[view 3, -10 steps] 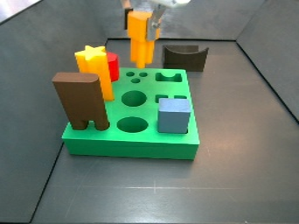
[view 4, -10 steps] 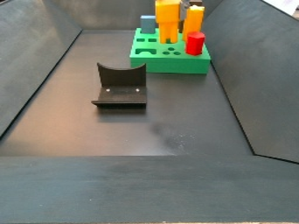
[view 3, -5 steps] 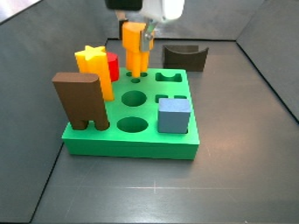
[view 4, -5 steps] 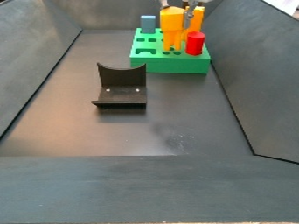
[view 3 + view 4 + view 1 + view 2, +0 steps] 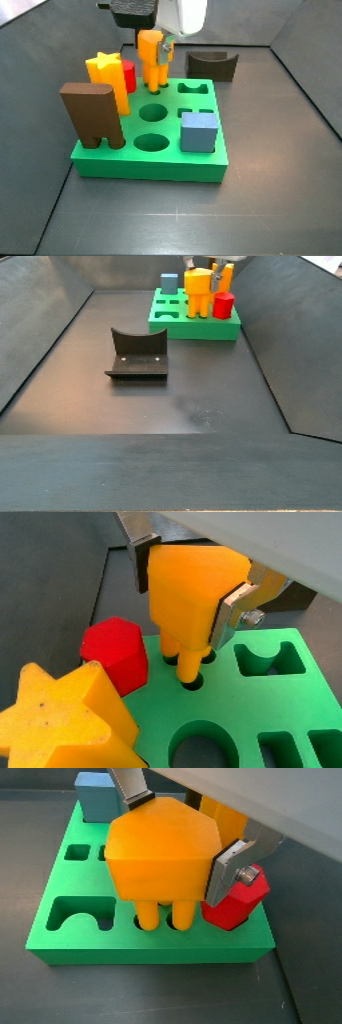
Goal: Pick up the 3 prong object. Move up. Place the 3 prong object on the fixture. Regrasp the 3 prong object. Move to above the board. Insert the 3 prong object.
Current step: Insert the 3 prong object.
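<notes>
Two silver fingers of the gripper clamp the 3 prong object, upright, prongs entering small holes in the board. Beside it stands the red hexagonal prism. At 11 o'clock in a side view sits the fixture.

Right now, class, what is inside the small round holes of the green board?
The prongs of the 3 prong object, held between the gripper's fingers, enter the board's small holes. How deep the prong tips reach is hidden inside the board.
</notes>
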